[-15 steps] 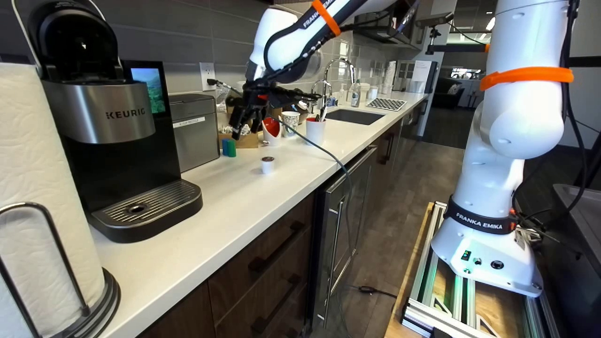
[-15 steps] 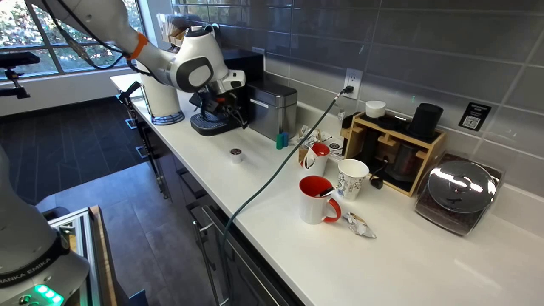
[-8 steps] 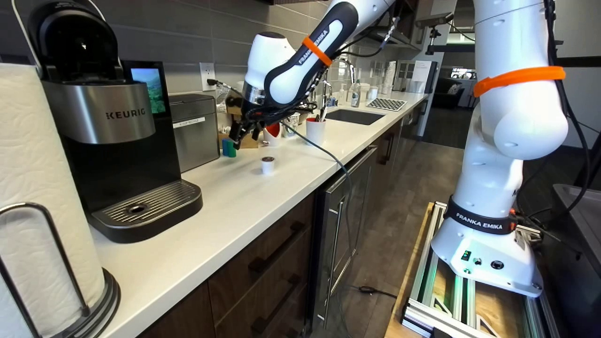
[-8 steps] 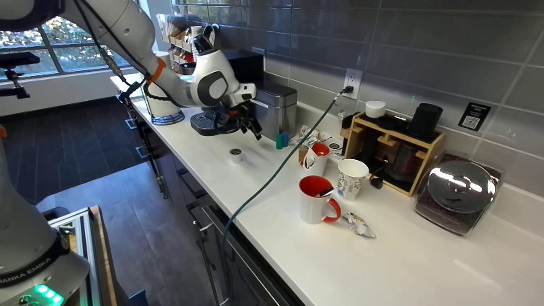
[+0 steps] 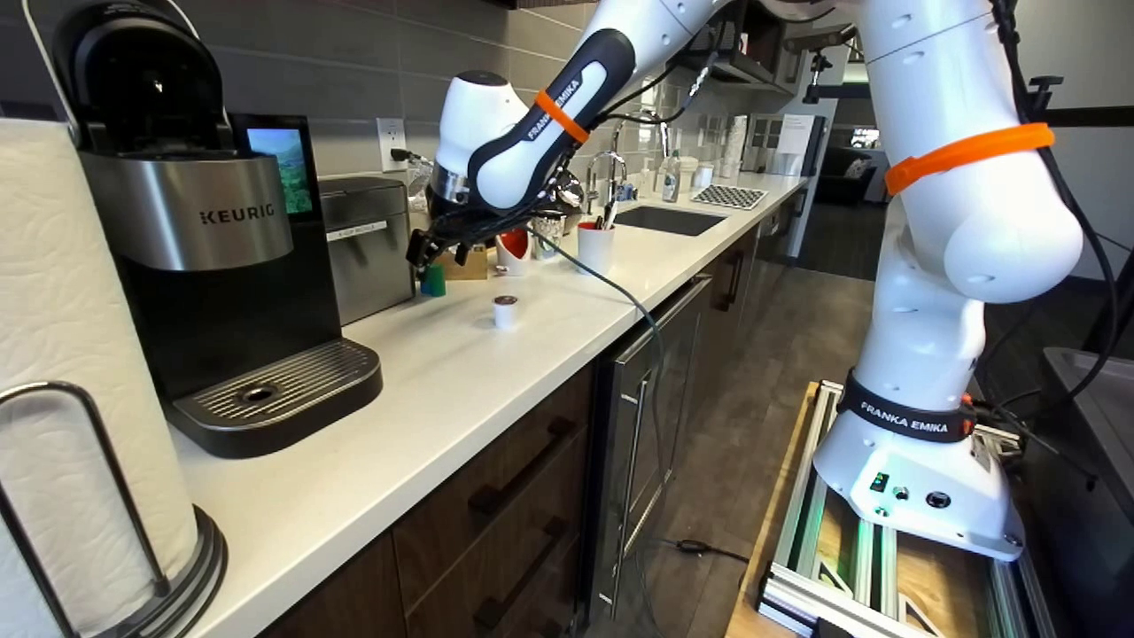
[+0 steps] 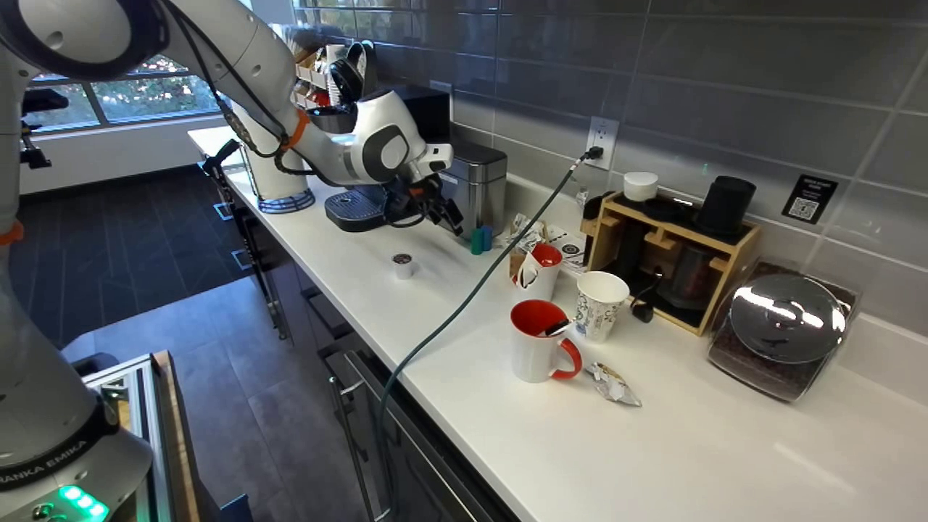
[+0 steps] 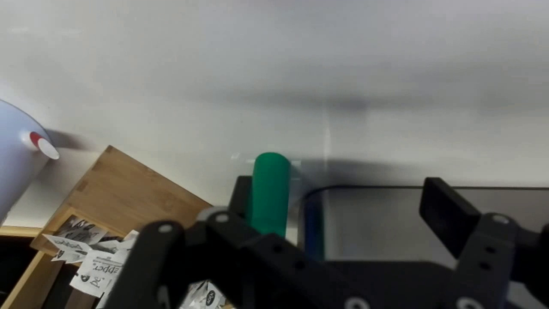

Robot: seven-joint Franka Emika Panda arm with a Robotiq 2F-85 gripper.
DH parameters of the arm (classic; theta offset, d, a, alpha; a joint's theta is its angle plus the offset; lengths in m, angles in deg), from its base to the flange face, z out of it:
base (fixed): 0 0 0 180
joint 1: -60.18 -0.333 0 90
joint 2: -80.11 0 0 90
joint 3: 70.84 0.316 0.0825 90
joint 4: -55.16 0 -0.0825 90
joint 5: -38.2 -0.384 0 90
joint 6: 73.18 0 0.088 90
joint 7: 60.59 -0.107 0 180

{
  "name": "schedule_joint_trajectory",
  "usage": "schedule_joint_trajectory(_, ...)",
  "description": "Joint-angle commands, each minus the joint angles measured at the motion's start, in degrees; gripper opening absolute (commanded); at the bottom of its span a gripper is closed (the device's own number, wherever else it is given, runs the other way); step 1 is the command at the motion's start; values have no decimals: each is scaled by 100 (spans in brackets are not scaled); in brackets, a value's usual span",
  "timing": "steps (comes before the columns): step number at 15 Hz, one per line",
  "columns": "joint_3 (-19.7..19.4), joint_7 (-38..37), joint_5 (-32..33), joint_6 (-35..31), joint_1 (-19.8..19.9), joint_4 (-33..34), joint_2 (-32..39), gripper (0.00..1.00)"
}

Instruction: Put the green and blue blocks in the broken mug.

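The green block stands upright on the counter beside the blue block, at the corner of a steel box. The green block also shows in an exterior view and in the wrist view. The blue block is mostly hidden in the wrist view; a dark blue reflection shows on the steel. My gripper is open, with the green block by the inner side of its left finger; I cannot tell if they touch. The broken mug, white with red inside and a jagged rim, stands nearby; its handle stub shows in the wrist view.
The steel box is right beside the gripper, with the coffee machine beyond. A wooden box of packets sits near the blocks. A coffee pod, a cable, a whole mug and a paper cup are on or over the counter.
My gripper has come down and moved toward the blocks and the steel box. The blocks and the mug have not moved.
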Motion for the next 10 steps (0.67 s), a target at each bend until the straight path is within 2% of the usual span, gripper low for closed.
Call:
schedule_joint_trajectory(1, -82, 99, -69, 4, -22, 90, 70, 100)
schedule_joint_trajectory(6, -84, 129, -127, 5, 15, 210, 187, 100)
schedule_joint_trajectory(10, -316, -83, -33, -68, -46, 513, 464, 100)
